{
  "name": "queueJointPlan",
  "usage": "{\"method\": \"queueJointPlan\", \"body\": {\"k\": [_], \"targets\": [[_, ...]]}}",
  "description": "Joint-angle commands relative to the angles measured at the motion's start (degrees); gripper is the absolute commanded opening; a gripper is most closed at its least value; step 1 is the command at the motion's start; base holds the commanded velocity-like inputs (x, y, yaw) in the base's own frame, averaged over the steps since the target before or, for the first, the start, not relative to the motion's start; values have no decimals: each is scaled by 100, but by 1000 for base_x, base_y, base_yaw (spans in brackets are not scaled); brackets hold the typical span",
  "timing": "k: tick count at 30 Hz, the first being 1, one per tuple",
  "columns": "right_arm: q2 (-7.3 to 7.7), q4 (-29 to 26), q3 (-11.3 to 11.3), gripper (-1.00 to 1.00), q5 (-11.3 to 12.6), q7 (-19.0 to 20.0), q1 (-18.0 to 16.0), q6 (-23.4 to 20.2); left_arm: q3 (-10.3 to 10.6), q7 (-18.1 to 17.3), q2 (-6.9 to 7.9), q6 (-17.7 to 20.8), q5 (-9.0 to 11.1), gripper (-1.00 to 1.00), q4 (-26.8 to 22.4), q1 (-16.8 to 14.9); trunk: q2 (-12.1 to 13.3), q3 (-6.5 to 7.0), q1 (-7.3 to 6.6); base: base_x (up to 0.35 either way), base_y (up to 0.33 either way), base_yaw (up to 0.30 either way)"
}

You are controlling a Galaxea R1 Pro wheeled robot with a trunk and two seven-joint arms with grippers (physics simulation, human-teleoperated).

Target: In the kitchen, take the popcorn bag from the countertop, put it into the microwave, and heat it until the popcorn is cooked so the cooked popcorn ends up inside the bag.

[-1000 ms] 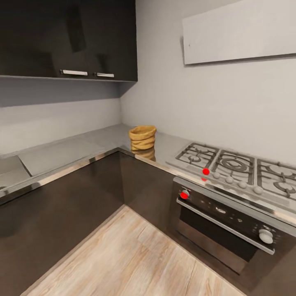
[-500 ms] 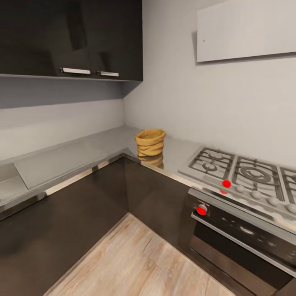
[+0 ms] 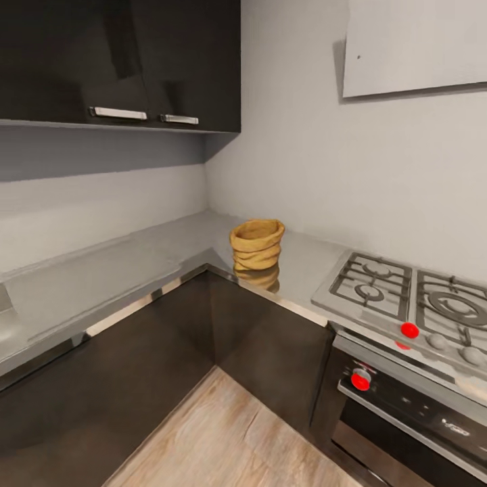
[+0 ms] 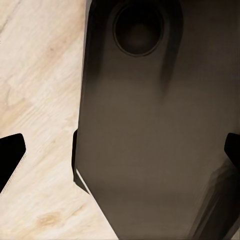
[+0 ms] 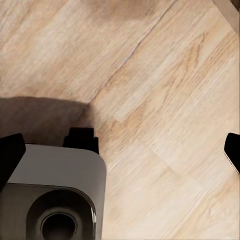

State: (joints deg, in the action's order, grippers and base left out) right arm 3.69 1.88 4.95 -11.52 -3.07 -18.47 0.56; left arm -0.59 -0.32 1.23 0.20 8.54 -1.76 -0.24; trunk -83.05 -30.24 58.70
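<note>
Running along two pale grey walls, the grey countertop [image 3: 101,270] bends in an L around the room's corner, its steel edge shining above dark glossy cabinet fronts [image 3: 142,365], with the light wood floor [image 3: 223,439] in the angle below. Taking the popcorn bag [image 3: 257,245] as the landmark: to its left, the long arm of the worktop lies flat and bare under a row of dark wall cabinets [image 3: 122,61] with two pale bar handles. The bag itself stands upright on the countertop just beside the inner corner, near the front edge, its rolled rim open upward and its tan reflection showing in the surface beneath it. To its right, set into the same worktop and apart from the bag, is the steel gas hob [image 3: 406,297] with dark grey grates and a red knob, above a black oven [image 3: 412,412] that also carries a red knob; higher on the wall to the bag's right hangs a white slab hood [image 3: 416,44]. Both wrist views look down on the wood floor and parts of the robot's own base; the left gripper [image 4: 120,155] and the right gripper [image 5: 120,152] each show dark fingertips set wide apart, released and holding nothing
</note>
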Motion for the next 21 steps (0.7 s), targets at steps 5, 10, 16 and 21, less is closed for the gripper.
{"method": "queueJointPlan", "body": {"k": [5,10,16,21], "targets": [[0,15,48,100,-61,-19,-8,6,-2,-3,0,-2,43,100,0,-2,-2,-5,3,322,43,0],[0,15,49,100,-61,-26,-8,6,1,-3,4,-3,43,100,0,-2,-2,-5,3,322,117,0],[0,15,47,100,-61,-15,-8,6,2,-3,3,-3,43,100,0,-2,-2,-5,3,322,151,0],[0,15,48,100,-61,-10,-8,6,1,-3,1,-3,43,100,0,-2,-2,-5,3,322,155,0]]}}
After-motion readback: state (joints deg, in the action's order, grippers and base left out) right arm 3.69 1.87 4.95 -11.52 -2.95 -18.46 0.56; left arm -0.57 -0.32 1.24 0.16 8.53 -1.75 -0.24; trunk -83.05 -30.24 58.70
